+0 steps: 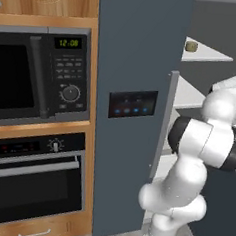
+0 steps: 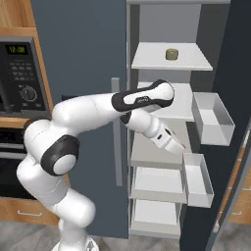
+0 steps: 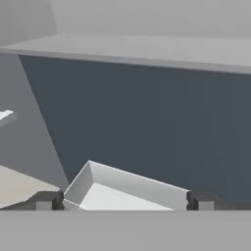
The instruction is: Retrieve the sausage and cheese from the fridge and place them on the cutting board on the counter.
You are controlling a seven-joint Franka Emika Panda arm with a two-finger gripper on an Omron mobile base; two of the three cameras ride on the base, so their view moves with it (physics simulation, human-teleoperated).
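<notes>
The fridge (image 2: 83, 54) stands right of the microwave (image 1: 40, 74), and the oven (image 1: 35, 181) sits under the microwave. The right fridge door (image 2: 225, 147) is open and carries two bins, the upper bin (image 2: 213, 119) above the lower bin (image 2: 198, 179). Inside, the cheese (image 2: 171, 54) lies on the top shelf (image 2: 147, 61). The gripper (image 2: 179, 145) is inside the fridge, below this shelf, near the lower bin.
</notes>
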